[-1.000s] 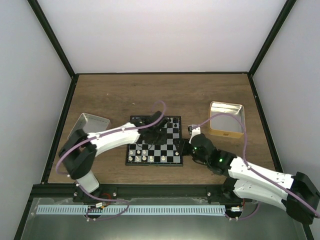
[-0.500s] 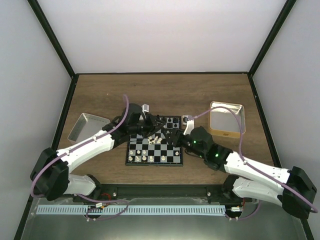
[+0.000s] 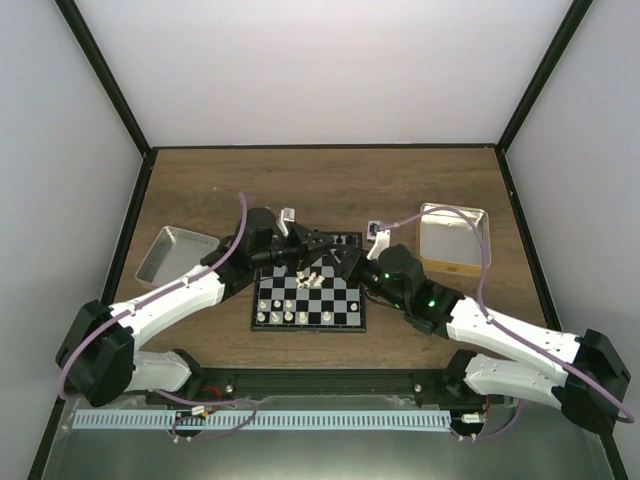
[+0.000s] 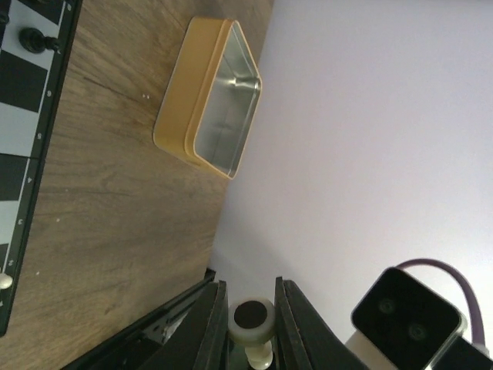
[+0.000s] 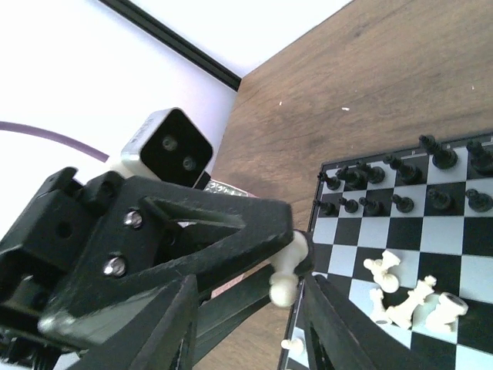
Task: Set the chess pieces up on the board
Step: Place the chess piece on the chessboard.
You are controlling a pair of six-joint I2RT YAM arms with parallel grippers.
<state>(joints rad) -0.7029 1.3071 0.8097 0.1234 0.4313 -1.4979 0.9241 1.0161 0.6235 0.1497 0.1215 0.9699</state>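
We record: left hand [image 4: 250, 299] pinching cream-white piece [image 5: 286, 270] at board [image 5: 451, 231] edge; right hand [image 5: 248, 297] spread close beside it.

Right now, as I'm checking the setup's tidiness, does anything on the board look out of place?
Yes: several white pieces lie toppled in a cluster in the middle of the board, on their sides instead of upright. The black pieces in the far rows stand upright.

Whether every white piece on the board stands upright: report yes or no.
No; the right wrist view shows several white pieces lying toppled on the board.
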